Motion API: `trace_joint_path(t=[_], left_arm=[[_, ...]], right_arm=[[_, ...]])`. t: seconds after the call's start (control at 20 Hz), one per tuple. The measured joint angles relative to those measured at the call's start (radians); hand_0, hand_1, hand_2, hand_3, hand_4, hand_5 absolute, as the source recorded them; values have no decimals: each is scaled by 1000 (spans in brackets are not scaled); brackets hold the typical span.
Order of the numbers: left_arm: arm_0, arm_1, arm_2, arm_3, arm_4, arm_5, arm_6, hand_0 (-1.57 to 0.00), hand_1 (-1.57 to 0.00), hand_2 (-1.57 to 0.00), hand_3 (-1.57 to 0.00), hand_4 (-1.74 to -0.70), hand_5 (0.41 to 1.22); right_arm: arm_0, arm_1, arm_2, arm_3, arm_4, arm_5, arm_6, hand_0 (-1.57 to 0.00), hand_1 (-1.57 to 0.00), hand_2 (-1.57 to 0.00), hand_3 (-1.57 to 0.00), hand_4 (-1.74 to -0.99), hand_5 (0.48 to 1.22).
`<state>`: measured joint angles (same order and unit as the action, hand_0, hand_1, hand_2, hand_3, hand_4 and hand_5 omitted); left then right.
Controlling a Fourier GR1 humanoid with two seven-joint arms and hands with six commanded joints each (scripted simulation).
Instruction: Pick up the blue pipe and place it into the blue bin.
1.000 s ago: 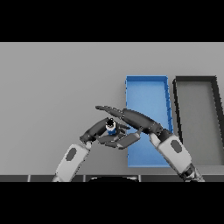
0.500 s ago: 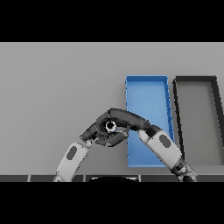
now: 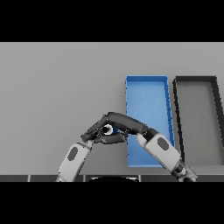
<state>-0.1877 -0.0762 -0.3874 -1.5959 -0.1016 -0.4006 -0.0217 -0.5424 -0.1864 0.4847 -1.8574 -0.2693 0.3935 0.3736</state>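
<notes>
The blue pipe (image 3: 108, 129) is just left of the blue bin (image 3: 147, 100), its pale ring-shaped end facing up. My right hand (image 3: 126, 124) reaches in from the lower right across the blue bin, and its fingers and thumb are curled round the pipe. Whether the pipe rests on the table or is raised is hidden by the hands. My left hand (image 3: 93, 133) comes in from the lower left and sits against the pipe's left side with relaxed fingers.
A dark bin (image 3: 195, 79) stands right of the blue bin, parallel to it. Grey table (image 3: 57, 87) spreads to the left and behind the hands. My right forearm (image 3: 162, 151) lies over the near end of the blue bin.
My right hand's fingers, straight and spread above the pipe a second ago, have curled down and closed round it. The left hand has stayed beside the pipe.
</notes>
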Motion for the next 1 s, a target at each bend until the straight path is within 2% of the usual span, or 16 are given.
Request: trace_joint_path(t=[0.1,0.15,0.2,0.25,0.3,0.4,0.5,0.55,0.6,0.7,0.75,0.8,1.0], left_arm=[[13,-2,1,-20,-4,10,5,-1571,-1571,-1571,-1424,-1730,1221],[-5,-1,11,-6,-16,18,-21,-1571,-1571,-1571,-1454,-1724,1221],[6,1,-2,-12,-49,34,-36,-1462,-1342,-1293,-1166,-1599,1221],[15,14,-1,-19,-74,39,-53,-1169,-1073,-1034,-933,-1475,1221],[8,26,11,-18,-65,9,-46,-935,-858,-827,-746,-1372,1221],[-6,31,15,-8,-75,-47,-43,-598,-549,-529,-477,-1206,1221],[3,34,14,-29,-114,-70,-27,-383,-351,-338,-305,-1085,1029],[-5,23,26,-25,-117,-73,16,-306,-281,-270,-244,-1047,938],[9,27,34,-32,-110,-70,29,-244,-224,-216,-195,-1017,848],[24,14,29,-29,-109,-60,50,-156,-143,-138,-124,-980,704],[19,7,31,-20,-106,-59,74,-125,-114,-110,-99,-970,647],[20,2,36,-21,-98,-60,107,-100,-91,-88,-79,-969,603],[26,9,37,-21,-109,-49,96,-40,-37,-35,-32,-938,495]], right_arm=[[-7,10,2,-2,8,-26,11,-1547,-1547,-1548,-1526,-1728,1182],[-7,17,5,-1,25,-41,3,-1551,-1551,-1552,-1535,-1731,1190],[10,5,5,-7,25,-35,-33,-1555,-1555,-1556,-1542,-1733,1196],[7,3,2,-7,30,-39,-26,-1558,-1558,-1559,-1548,-1734,1201],[5,-7,-4,-8,27,-38,-40,-1561,-1561,-1561,-1553,-1736,1205],[8,2,11,-25,19,-56,2,-1565,-1565,-1565,-1559,-1738,1211],[-5,14,21,-37,24,-76,58,-1567,-1567,-1567,-1563,-1739,1214],[-10,10,15,-30,28,-77,63,-1568,-1568,-1568,-1565,-1739,1216],[-10,11,19,-25,35,-73,50,-1568,-1568,-1569,-1566,-1740,1217],[-4,13,20,-26,45,-73,58,-1569,-1569,-1569,-1568,-1740,1218],[4,5,19,-44,43,-72,35,-1570,-1570,-1570,-1569,-1740,1219],[2,9,23,-34,54,-75,38,-1570,-1570,-1570,-1569,-1740,1219],[9,32,14,-25,24,-93,4,-1571,-1571,-1571,-1570,-1741,1220]])
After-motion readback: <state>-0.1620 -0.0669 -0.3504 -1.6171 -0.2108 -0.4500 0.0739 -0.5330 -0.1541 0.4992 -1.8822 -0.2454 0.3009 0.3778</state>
